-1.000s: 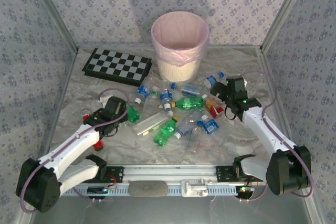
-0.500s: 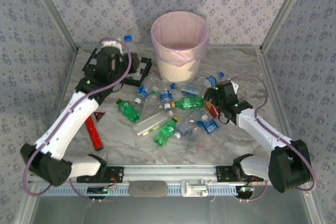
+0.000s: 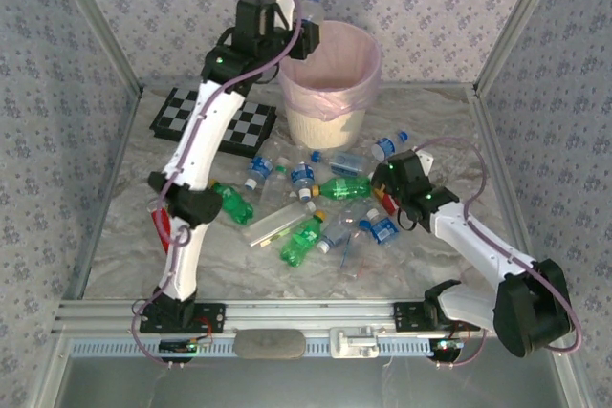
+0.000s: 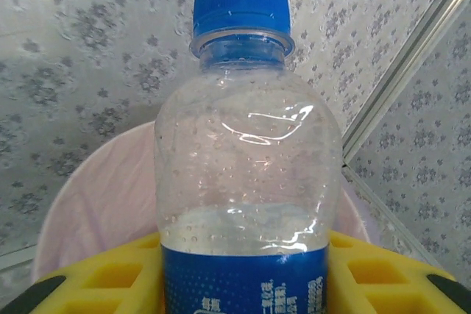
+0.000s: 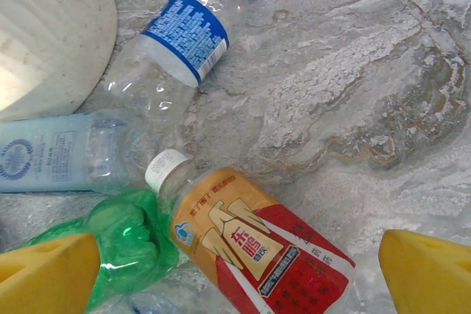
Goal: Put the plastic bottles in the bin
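My left gripper (image 3: 298,33) is raised at the left rim of the bin (image 3: 328,83) and is shut on a clear, blue-capped bottle (image 3: 312,5). In the left wrist view that bottle (image 4: 246,159) stands upright between the yellow fingers (image 4: 103,277), with the pink liner (image 4: 96,204) behind it. My right gripper (image 3: 387,188) hangs open over the red-orange labelled bottle (image 5: 257,244), which lies between its fingertips (image 5: 44,270). A green bottle (image 5: 125,248) touches that bottle's neck. Several more bottles lie mid-table, among them a green one (image 3: 304,238).
A checkerboard (image 3: 215,119) lies at the back left, under the left arm. A small red object (image 3: 164,226) sits beside the left arm's lower link. A blue-labelled clear bottle (image 5: 184,42) and a pale blue one (image 5: 59,156) lie by the bin's base (image 5: 44,27). Patterned walls enclose the table.
The left arm rose from the table's left side, passed over the checkerboard and carried the clear bottle up to the bin's rim. The right gripper moved slightly left over the red-orange bottle.
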### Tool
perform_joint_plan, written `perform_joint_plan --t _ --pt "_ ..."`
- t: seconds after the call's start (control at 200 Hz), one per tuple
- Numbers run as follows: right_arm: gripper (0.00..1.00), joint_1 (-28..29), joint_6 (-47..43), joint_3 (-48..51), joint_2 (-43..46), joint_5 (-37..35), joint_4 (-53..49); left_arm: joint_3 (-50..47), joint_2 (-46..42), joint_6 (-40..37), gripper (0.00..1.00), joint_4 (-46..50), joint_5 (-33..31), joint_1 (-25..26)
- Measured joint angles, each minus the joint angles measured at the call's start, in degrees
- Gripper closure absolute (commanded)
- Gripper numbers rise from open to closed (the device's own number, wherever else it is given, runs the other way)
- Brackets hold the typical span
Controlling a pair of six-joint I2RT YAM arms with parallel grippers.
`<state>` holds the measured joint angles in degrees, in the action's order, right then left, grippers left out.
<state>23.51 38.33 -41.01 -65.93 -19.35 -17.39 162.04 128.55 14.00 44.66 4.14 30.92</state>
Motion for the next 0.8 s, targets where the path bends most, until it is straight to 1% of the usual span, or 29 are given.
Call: perform_joint_plan --t 0.08,0.25,0.35,0.38,0.415,0.555,0.805 --pt "0.01 0.1 -1.9 1.1 1.6 1.8 1.4 0.9 2.6 -0.5 0.58 2.3 0.5 0.0" --pt "0.01 0.2 -4.2 3.3 5.9 3.9 3.5 -4.3 3.8 -0.9 0.57 3.0 0.6 0.0" --pt "0.01 0.2 -5.4 3.3 7.4 5.3 4.0 -4.8 4.7 -0.9 0.52 2.9 0.6 0.0" --pt "0.01 0.2 -5.8 3.3 7.7 5.9 4.0 -4.8 4.9 -0.9 0.49 2.7 0.7 0.0" --pt "0.01 0.1 -6.3 3.4 8.2 6.7 4.2 -4.8 5.0 -0.9 0.43 2.7 0.8 0.0" --pt "0.01 0.1 -7.4 4.2 9.9 8.9 5.4 -4.8 5.1 -0.5 0.01 2.5 1.1 0.0" --pt "0.01 -1.9 -8.0 4.3 10.3 10.3 5.4 -4.8 5.1 -0.7 0.00 1.8 1.0 0.0"
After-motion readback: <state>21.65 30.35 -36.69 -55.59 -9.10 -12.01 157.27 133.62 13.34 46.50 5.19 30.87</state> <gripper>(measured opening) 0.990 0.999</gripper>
